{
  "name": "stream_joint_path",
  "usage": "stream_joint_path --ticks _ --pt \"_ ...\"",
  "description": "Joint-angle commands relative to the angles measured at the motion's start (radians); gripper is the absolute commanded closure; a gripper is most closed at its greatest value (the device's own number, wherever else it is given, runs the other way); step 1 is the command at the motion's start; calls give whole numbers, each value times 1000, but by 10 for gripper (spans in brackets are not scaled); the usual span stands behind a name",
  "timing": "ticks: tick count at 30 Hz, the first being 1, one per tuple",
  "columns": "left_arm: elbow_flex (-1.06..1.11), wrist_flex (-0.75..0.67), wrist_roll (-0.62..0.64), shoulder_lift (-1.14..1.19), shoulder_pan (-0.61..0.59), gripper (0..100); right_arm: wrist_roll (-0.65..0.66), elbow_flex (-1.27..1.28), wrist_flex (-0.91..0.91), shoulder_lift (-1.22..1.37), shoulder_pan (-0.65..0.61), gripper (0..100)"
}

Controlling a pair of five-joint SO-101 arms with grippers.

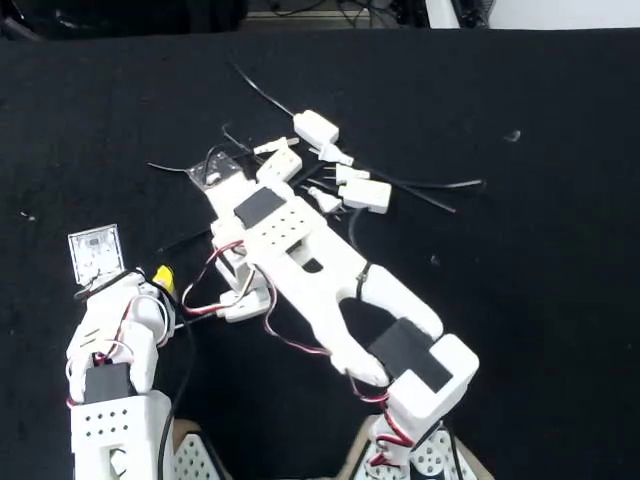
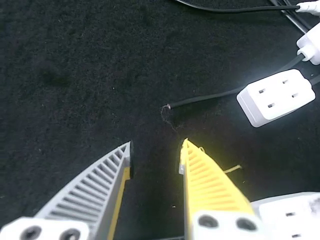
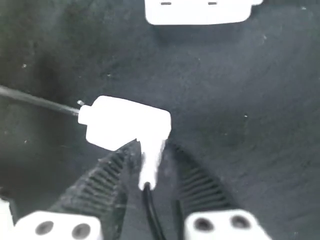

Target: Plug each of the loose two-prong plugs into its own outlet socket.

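In the right wrist view a white outlet block (image 3: 125, 125) lies just past my fingertips. A plug's narrow white stem runs back between them, and my right gripper (image 3: 152, 147) is slightly open around that stem. Another white outlet block (image 3: 197, 11) lies farther ahead. From above, the right gripper (image 1: 215, 172) sits low at the left edge of a cluster of white plugs (image 1: 352, 190) and thin black cables. My left gripper (image 2: 155, 145) is open and holds nothing, above bare black cloth. A two-socket outlet block (image 2: 277, 97) lies beyond it, and another outlet block (image 2: 295, 220) lies beside the yellow finger (image 2: 207, 185).
The black table cloth (image 1: 530, 260) is bare to the right of and behind the cluster. A loose cable end (image 2: 167, 106) lies just ahead of the left gripper (image 1: 155, 282). A small white square board (image 1: 95, 252) sits by the left arm. The right arm crosses the table's middle.
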Motion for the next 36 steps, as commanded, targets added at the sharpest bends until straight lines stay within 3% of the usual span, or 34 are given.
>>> stream_joint_path --ticks 1,6,14,19,29,36 --pt "-39 -12 6 -11 -48 830 86 -7 -6 -113 -38 771" --pt "-58 -12 8 -11 -110 830 247 -12 14 -177 -77 698" --pt "-94 -11 121 -9 -306 830 661 74 12 -206 -86 694" --pt "-125 26 169 -9 -357 830 853 180 6 -211 -152 694" --pt "-142 49 169 -9 -360 830 951 266 -146 -171 -158 698" --pt "-140 49 167 -9 -360 830 971 150 -143 19 -158 698"
